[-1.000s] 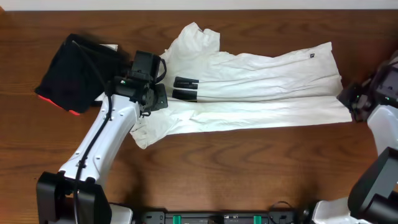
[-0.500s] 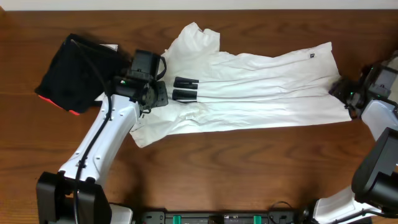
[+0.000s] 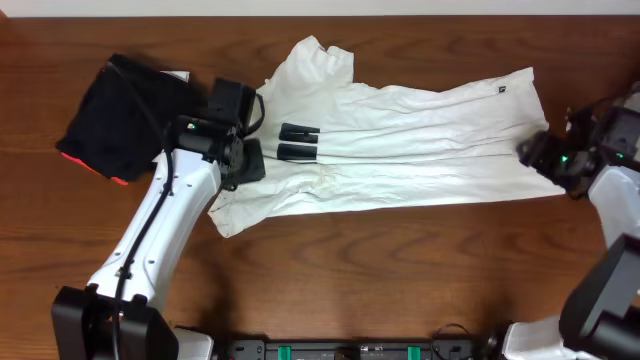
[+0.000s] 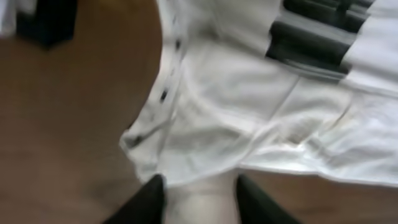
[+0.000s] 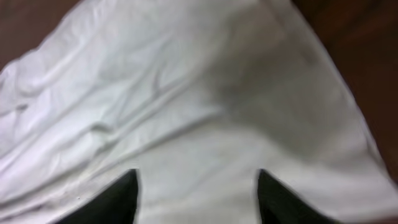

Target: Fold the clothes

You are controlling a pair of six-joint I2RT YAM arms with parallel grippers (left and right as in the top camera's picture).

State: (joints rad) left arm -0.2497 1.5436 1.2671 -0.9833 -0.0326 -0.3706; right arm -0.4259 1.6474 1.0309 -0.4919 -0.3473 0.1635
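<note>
White T-shirt (image 3: pixel 420 140) lies stretched across the wooden table (image 3: pixel 400 270), its black lettering near the left end. The left gripper (image 4: pixel 200 190) hovers part-open above that end's rumpled edge, its arm slanting up from the near left. The right gripper (image 5: pixel 196 180) hangs wide open over the hem, holding nothing, arm bent in from the right

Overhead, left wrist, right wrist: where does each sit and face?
Overhead: above the table, looking down; shirt, left arm and right arm show.
Left wrist: on left gripper, facing down at the shirt's lettered end; fingertips show.
Right wrist: on right gripper, facing the plain end; fingertips show.
Shared: all see the shirt.
</note>
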